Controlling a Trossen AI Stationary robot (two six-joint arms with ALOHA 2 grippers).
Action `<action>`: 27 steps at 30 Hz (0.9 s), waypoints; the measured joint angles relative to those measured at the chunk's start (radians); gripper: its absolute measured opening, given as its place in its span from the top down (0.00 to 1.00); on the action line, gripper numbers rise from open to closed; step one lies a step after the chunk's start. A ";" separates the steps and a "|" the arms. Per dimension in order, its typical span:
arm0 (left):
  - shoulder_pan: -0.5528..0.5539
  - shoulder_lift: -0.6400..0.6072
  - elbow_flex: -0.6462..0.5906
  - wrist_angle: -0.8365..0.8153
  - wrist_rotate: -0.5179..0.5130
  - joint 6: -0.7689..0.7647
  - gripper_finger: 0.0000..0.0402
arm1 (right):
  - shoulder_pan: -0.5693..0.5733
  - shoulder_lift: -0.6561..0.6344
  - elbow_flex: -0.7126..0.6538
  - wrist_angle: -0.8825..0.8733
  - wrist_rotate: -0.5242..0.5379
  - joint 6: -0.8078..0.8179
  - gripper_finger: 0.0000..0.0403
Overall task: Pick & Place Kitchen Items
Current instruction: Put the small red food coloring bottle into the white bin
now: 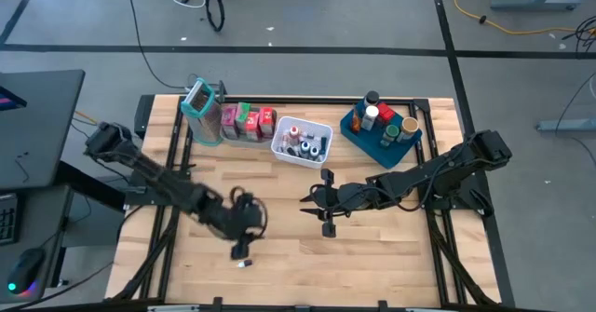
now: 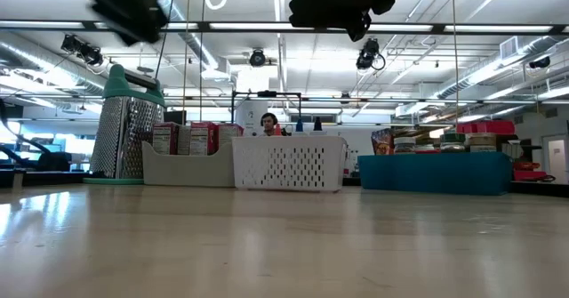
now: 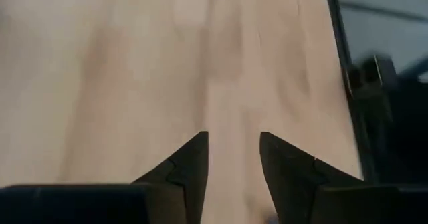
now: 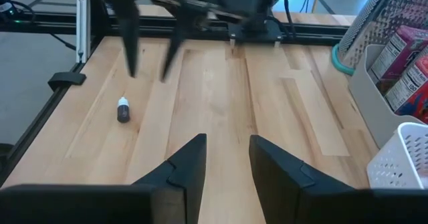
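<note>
Your tiny bottle (image 4: 123,109) lies alone on the wood table (image 1: 391,247) at about 7 o'clock, near the front edge, just below the left gripper (image 1: 244,242), whose fingers (image 3: 190,164) are spread with nothing between them. The right gripper (image 1: 326,202) hangs mid-table, fingers (image 4: 189,162) parted and empty. Along 12 o'clock you have a grater (image 1: 200,101), cartons (image 1: 247,119) with unreadable print, a white basket (image 1: 321,156) and a blue tray (image 1: 358,135).

Pale wood table (image 1: 391,247). Black arms. Teal-topped steel grater (image 1: 200,107). Red and pink cartons (image 1: 247,119) in a light grey bin. White mesh basket (image 1: 300,157). Blue tray (image 1: 368,142). White-capped dark bottle (image 4: 123,109).
</note>
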 joint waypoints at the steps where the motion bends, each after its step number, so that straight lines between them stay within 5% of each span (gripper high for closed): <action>1: -0.033 0.001 0.000 -0.026 -0.005 -0.042 0.65 | 0.000 0.000 0.000 0.000 0.000 -0.001 0.69; 9: -0.227 -0.001 -0.001 -0.157 -0.087 -0.262 0.66 | 0.000 0.000 0.000 -0.005 0.000 -0.005 0.69; 16: -0.291 -0.001 -0.066 -0.143 -0.093 -0.468 0.66 | 0.000 0.000 0.000 -0.005 0.001 -0.015 0.69; 27: -0.301 -0.001 -0.254 0.146 -0.073 -0.415 0.62 | 0.000 0.000 0.000 -0.005 0.001 -0.031 0.69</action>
